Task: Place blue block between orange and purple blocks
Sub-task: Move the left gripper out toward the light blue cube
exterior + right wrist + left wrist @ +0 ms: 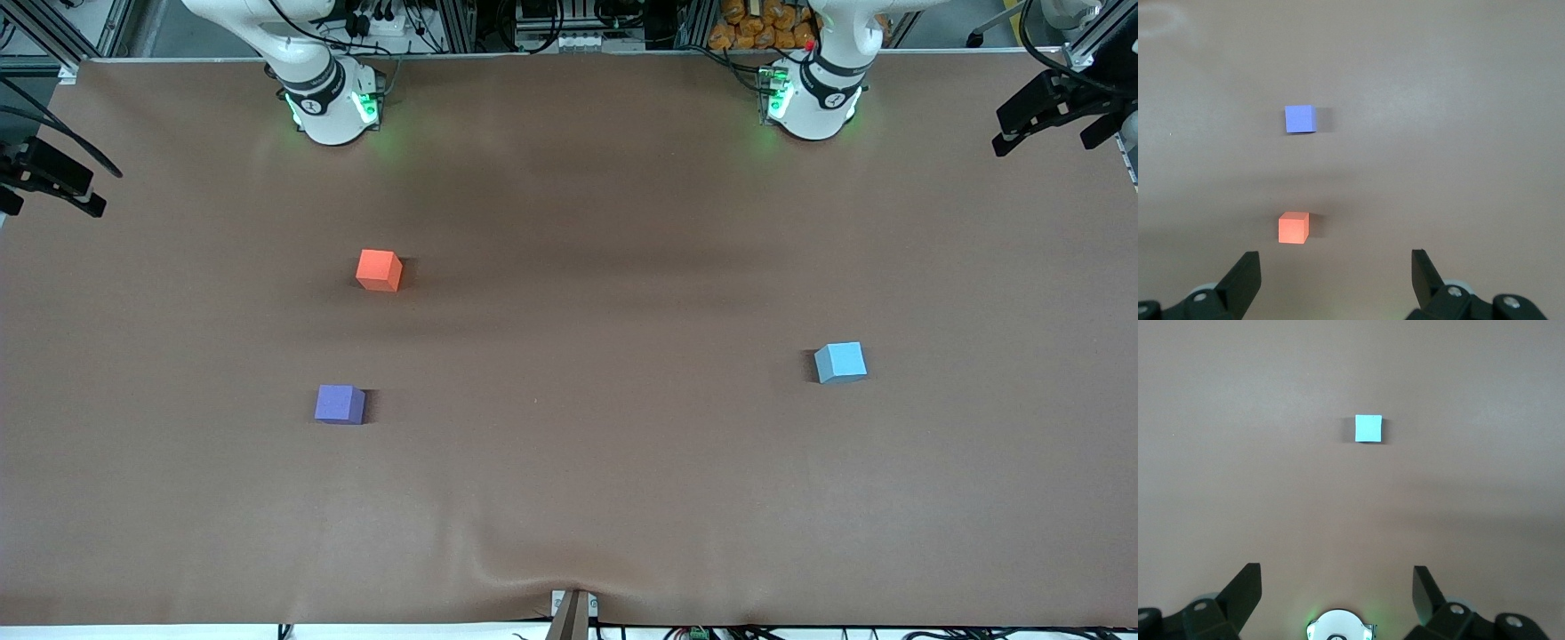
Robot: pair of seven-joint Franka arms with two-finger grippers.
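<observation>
The light blue block (pixel 840 362) (pixel 1368 428) rests alone on the brown table toward the left arm's end. Toward the right arm's end sit the orange block (pixel 379 269) (pixel 1293 227) and the purple block (pixel 340 404) (pixel 1300 119), the purple one nearer the front camera, with bare table between them. My left gripper (pixel 1337 587) hangs open high over the table near its own base, holding nothing. My right gripper (pixel 1335 270) is open too, high above the table, with the orange block a short way off from its fingers. Both grippers show in the front view.
The left arm's base (pixel 813 93) and the right arm's base (pixel 329 102) stand along the table's edge farthest from the front camera. My black grippers hang at both ends. A small bracket (pixel 571 613) sticks up at the edge nearest the front camera.
</observation>
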